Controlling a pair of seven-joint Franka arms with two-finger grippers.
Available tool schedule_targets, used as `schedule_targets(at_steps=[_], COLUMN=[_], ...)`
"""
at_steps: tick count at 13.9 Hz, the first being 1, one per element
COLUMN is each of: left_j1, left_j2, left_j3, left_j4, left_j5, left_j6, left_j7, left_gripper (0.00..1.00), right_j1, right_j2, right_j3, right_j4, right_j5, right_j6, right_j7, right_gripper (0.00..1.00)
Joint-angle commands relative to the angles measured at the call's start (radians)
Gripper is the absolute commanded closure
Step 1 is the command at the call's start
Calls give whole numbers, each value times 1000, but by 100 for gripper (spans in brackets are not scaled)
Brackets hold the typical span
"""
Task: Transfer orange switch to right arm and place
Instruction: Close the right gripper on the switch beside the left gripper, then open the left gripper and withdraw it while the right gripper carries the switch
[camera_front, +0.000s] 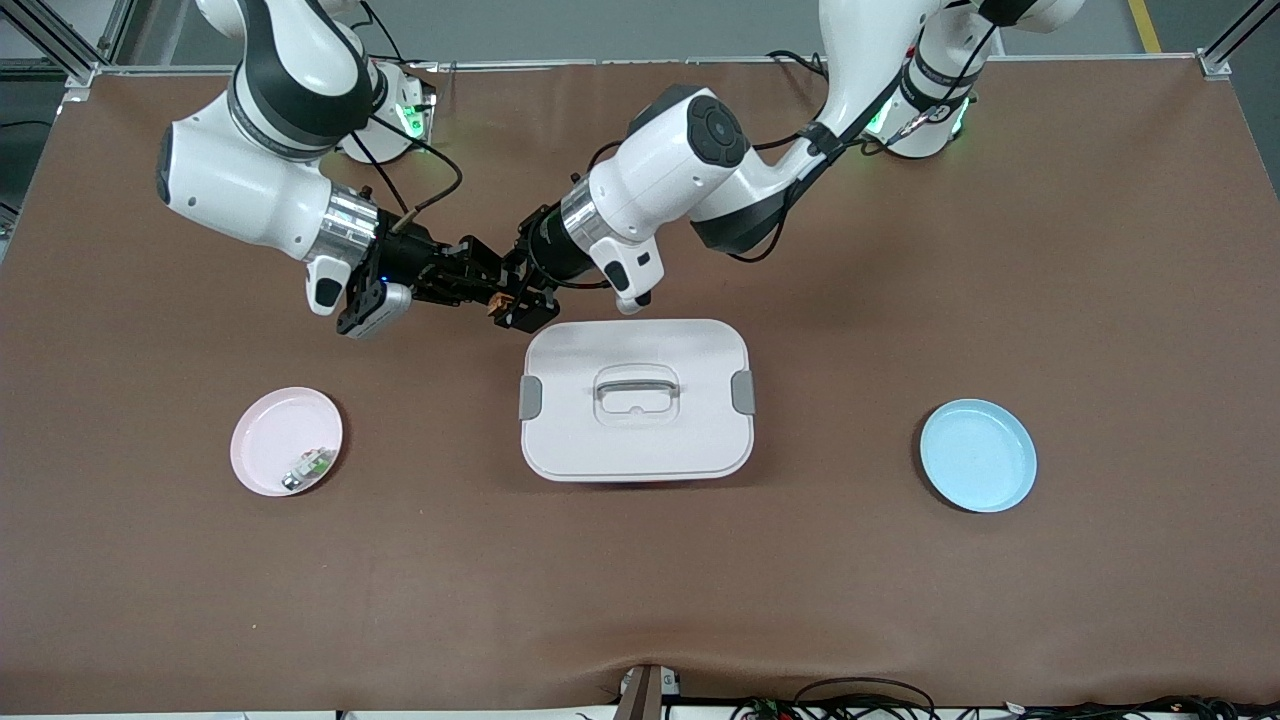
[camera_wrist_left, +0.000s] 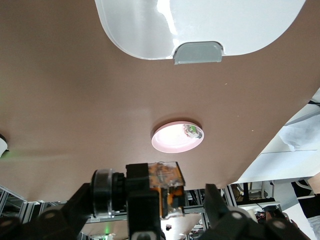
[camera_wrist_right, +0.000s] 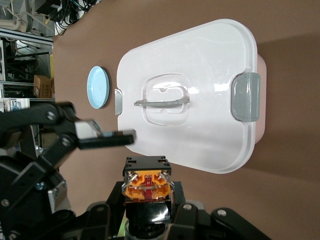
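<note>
No readable text, no labels, no brand marks, no numbers, no signs on anything in the front view, the left wrist view or the right wrist view

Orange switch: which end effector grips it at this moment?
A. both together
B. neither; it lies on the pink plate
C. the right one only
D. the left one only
C: the right end effector is shut on the orange switch, while the left end effector stands open around it.
</note>
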Motion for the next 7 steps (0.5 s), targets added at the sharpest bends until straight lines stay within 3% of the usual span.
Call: schedule_targets(at_steps=[1, 3, 7], left_j1=[-4, -4, 8], left_j2=[-17, -20, -34], left_j3=[10, 10, 12], left_j4=[-3, -3, -10], left_j5=[20, 20, 29], left_j6=[13, 13, 11], left_j7=[-27, -27, -19], left_gripper=[0, 0, 0], right_j1=[2, -1, -33], right_j2=[-11, -11, 33], right_j3=[-4, -4, -7], right_j4=[-3, 19, 138], right_j5=[-11, -105, -492], right_j6=[-18, -21, -174], right_j7=[14, 12, -58], right_gripper=[100, 100, 100])
